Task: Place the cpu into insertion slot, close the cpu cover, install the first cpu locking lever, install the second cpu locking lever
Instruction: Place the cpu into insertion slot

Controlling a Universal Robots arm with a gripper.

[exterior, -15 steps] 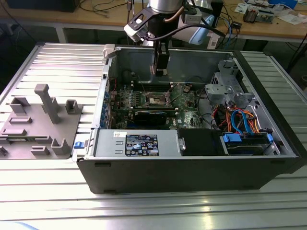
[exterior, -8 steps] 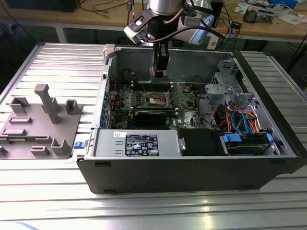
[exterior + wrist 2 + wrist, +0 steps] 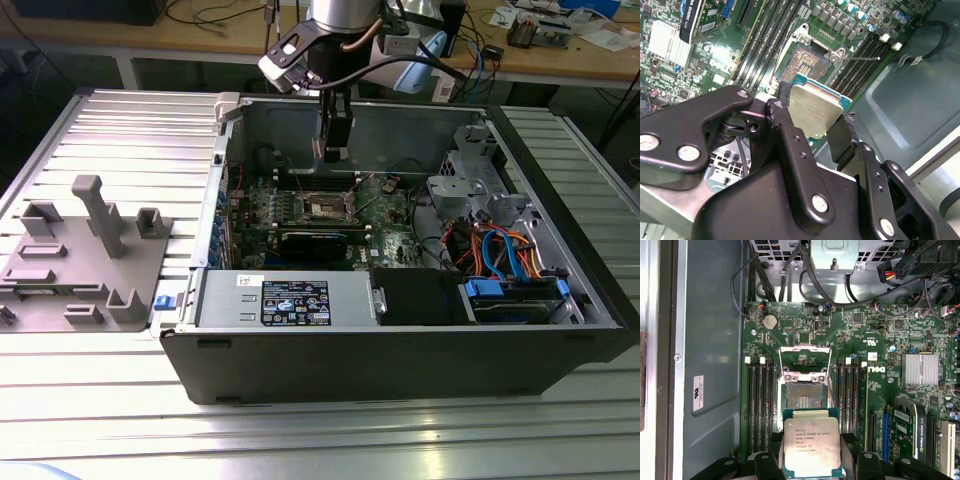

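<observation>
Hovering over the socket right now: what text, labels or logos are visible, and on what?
cpu, held in the gripper: printed lines on its silver top, too small to quote.
motherboard: white logo beside the memory slots, too small to quote.
white sticker on the case wall: unreadable.
blue-and-black label on the power supply: unreadable.
black card: white lettering, unreadable.

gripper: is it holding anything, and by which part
The gripper holds the cpu by two opposite side edges, one finger on each, with its silver top face bare, above the open insertion slot.
</observation>
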